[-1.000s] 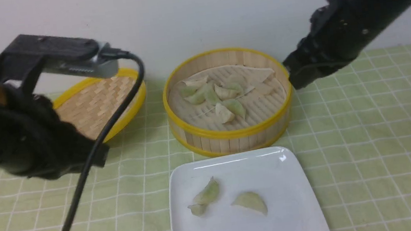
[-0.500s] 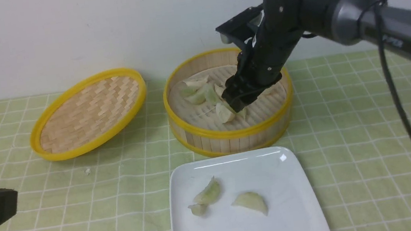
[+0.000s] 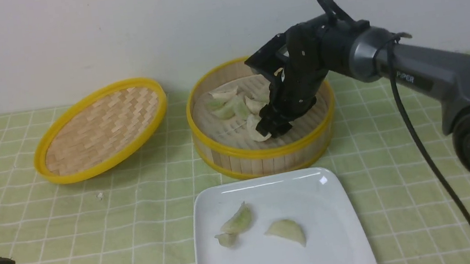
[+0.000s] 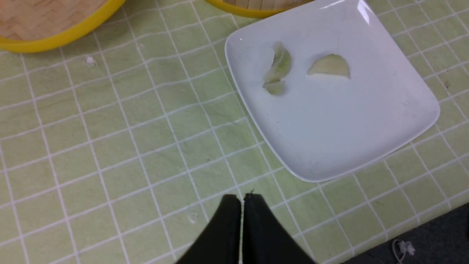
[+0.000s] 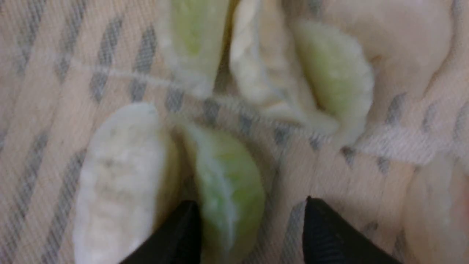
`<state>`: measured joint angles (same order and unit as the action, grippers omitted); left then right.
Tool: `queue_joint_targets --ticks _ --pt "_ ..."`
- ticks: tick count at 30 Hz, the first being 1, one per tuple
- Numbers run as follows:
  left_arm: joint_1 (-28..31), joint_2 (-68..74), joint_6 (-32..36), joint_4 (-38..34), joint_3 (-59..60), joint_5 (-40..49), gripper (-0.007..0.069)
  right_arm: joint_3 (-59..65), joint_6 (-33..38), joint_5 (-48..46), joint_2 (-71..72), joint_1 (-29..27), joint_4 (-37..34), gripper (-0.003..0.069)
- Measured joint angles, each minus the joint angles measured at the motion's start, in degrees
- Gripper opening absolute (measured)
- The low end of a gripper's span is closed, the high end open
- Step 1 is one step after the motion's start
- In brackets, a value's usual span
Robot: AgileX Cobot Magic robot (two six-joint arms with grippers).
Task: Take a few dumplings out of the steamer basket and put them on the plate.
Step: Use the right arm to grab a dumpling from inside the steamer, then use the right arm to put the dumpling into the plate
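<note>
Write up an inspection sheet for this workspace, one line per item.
Surface: green checked tablecloth, lying flat.
Job's things: steamer basket uncovered, several dumplings inside; plate in front of it holds two dumplings and a small scrap.
Clutter: basket lid to the left of the basket; white crumb on the cloth.
Grippers: right gripper open inside the basket, jaws either side of a green dumpling; left gripper shut, over bare cloth near the plate.
Cables: black cable hangs along the right arm.
Surroundings: plain pale wall behind.
</note>
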<state>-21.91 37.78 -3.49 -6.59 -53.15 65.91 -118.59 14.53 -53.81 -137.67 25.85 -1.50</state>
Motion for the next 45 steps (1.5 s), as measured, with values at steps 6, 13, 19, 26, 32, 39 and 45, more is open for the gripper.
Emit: queue_joint_targets --ticks 6,13,19,26,32,39,45 --pt "0.0 0.0 0.0 -0.1 0.0 0.0 -0.0006 -2.4 -1.0 -2.5 0.1 0.0 -0.5 0.0158" --pt "0.0 0.0 0.0 -0.2 0.0 -0.4 -0.0006 -8.5 -3.1 -16.2 7.5 0.0 -1.2 0.0164" --pt "0.0 0.0 0.0 -0.3 0.0 -2.5 -0.0006 2.9 -3.8 -16.8 19.6 0.1 -5.9 0.0164" --pt "0.0 -0.1 0.0 -0.3 0.0 -3.6 -0.0006 27.8 -2.4 -16.4 28.1 0.6 -14.8 0.0164" --pt "0.0 -0.1 0.0 -0.3 0.0 -4.0 -0.0006 36.9 -4.0 -5.7 25.2 0.7 -18.6 0.0164" --pt "0.0 -0.1 0.0 -0.3 0.0 -4.6 -0.0006 36.4 -4.4 -5.3 24.0 0.7 -20.5 0.0335" --pt "0.0 -0.1 0.0 -0.3 0.0 -4.4 -0.0006 32.0 -4.3 -14.2 25.1 0.7 -20.8 0.0519"
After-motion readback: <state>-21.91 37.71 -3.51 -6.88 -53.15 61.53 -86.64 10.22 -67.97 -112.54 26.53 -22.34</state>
